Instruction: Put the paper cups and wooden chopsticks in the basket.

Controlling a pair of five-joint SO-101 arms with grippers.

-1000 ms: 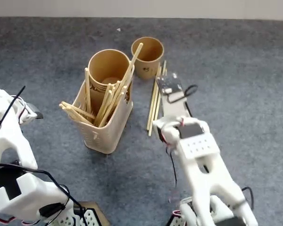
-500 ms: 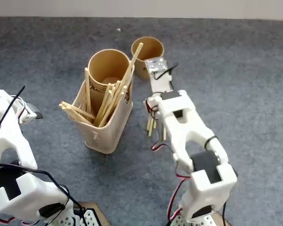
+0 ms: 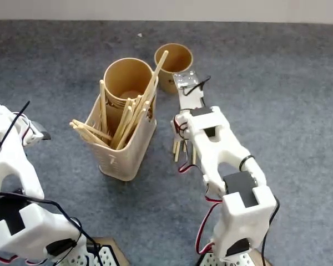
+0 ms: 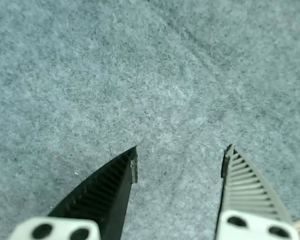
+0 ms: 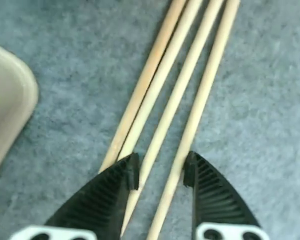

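A cream basket (image 3: 119,158) stands on the grey carpet with a paper cup (image 3: 127,77) and several wooden chopsticks (image 3: 122,124) in it. A second paper cup (image 3: 175,61) stands on the carpet just behind it. Several loose chopsticks (image 5: 185,75) lie side by side on the carpet beside the basket; their ends (image 3: 177,149) stick out from under the right arm (image 3: 191,100). My right gripper (image 5: 161,170) is down at them, open, with two sticks between its fingertips. My left gripper (image 4: 180,157) is open over bare carpet, holding nothing.
The basket's rounded corner (image 5: 7,100) lies close to the right gripper. The left arm (image 3: 11,149) stands at the left edge, well away from the basket. Open carpet extends to the right of the right arm and behind the cups.
The right arm has swung left and forward, from beside the loose chopsticks to right over them, toward the loose cup. The left arm, basket and cups have not moved.
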